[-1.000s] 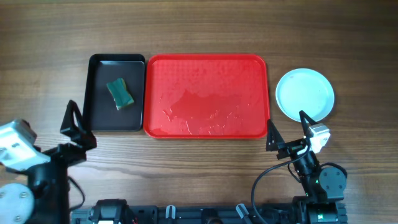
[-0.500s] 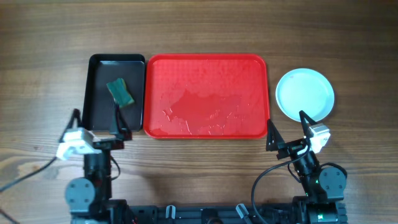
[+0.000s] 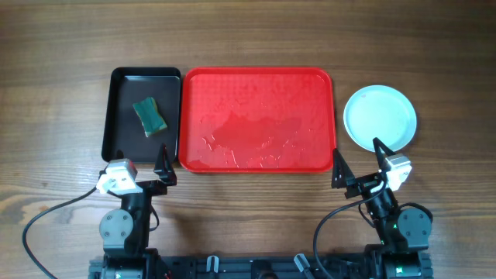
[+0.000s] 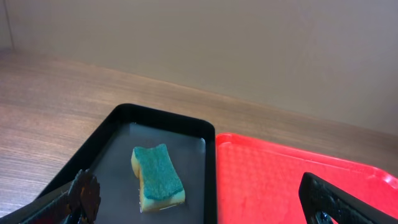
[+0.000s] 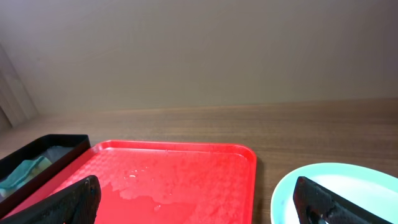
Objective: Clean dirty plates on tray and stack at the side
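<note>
The left gripper [image 4: 198, 186] has swung in from the far left edge and now sits at the table's near side, just short of the small black rectangular tray [image 3: 116, 116]. The right gripper [image 3: 356, 147] has not shifted. Both sets of fingers stand spread wide and hold nothing.

Ahead of the left fingers, inside the black tray, lies the green-topped yellow sponge [image 4: 158, 178]. Just ahead of the right fingers and slightly to their right sits a pale blue round plate [image 3: 380, 118] on the wooden table [image 3: 434, 46], just beside the right end of the large red rectangular plastic tray [image 3: 257, 74]. The right arm is much nearer it.

Whether more plates lie under it I cannot tell. The red tray, long axis left to right, carries only a wet film, so the work looks finished.
</note>
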Available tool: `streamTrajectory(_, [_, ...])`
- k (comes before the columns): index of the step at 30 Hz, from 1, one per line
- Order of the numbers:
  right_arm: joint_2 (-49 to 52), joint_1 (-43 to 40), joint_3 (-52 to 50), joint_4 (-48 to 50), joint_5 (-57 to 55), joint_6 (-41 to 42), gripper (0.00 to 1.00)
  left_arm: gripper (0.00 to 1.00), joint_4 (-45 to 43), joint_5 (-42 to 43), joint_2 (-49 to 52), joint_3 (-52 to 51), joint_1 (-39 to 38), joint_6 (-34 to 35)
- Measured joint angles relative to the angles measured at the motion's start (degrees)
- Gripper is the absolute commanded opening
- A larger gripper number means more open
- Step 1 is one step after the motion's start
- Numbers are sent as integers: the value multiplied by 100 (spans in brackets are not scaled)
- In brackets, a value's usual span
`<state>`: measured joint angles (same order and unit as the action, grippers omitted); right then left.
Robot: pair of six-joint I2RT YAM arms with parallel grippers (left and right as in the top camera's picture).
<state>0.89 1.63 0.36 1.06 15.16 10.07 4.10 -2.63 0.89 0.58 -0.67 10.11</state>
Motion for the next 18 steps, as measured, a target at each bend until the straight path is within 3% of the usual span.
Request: streamTrajectory(18, [0,0,0,0,2,15,99,100,-4,2,96,0,0,0])
